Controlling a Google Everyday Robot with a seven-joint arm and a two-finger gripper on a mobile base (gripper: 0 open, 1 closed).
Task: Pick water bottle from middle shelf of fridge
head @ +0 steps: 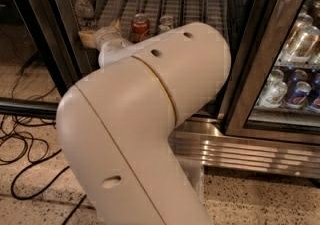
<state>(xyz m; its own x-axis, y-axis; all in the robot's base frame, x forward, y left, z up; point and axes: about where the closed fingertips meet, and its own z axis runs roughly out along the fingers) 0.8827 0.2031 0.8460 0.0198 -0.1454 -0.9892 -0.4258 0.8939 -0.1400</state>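
Note:
The water bottle (83, 8), clear with a white cap, stands upright at the far left of the middle shelf (192, 5), a rack with white ribbed lane tracks inside the open fridge (60, 44). My pale arm fills the centre of the view and reaches into the fridge. Its gripper (91, 37) is at the shelf's front left, just below and slightly right of the bottle, largely hidden behind the wrist.
A red soda can (140, 26) and a silvery can (166, 21) stand on the same shelf right of the gripper. The shut right glass door (280, 59) shows several cans behind it. A louvred steel base (250, 151) runs below. Black cables (25, 144) lie on the floor at left.

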